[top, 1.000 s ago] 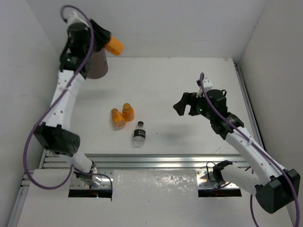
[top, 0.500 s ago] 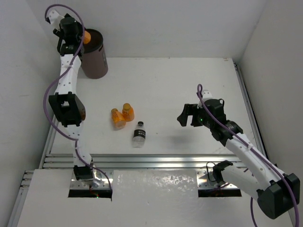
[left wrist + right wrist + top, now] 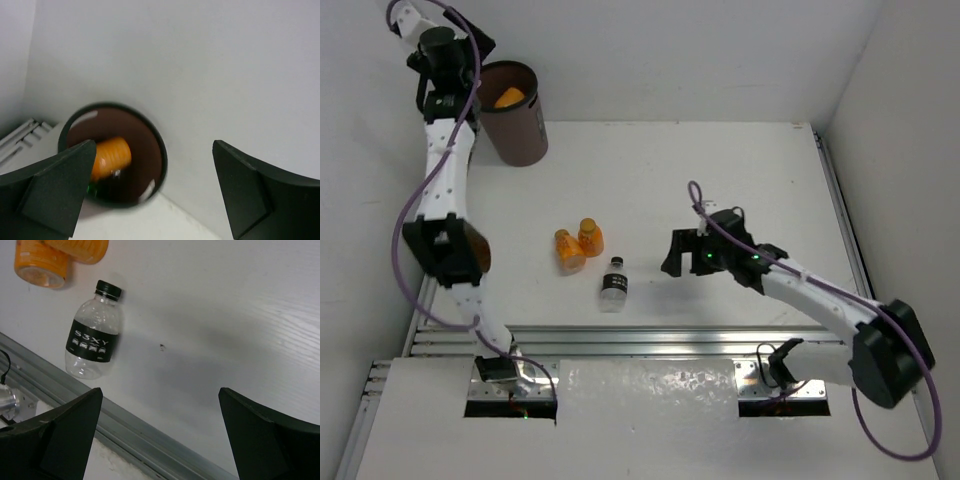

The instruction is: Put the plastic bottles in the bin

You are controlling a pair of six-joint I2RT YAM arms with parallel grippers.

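I counted four plastic bottles: three orange and one clear. The binned orange bottle (image 3: 510,98) lay tilted inside the bin (image 3: 522,135), and a speck of green showed beneath it that I could not make out. The other two, a left orange bottle (image 3: 568,250) and a right orange bottle (image 3: 590,237), lay touching side by side on the desk (image 3: 720,170). The clear bottle (image 3: 614,283) lay on its side just beside them. It had a black cap and a black label band with pale lettering. The single bin, dark brown and round, stood upright at the desk's far left corner.

My left jaws were released, spread wide above the bin's mouth with nothing between them. My right jaws were also released, hanging empty over the desk to the right of the clear bottle.
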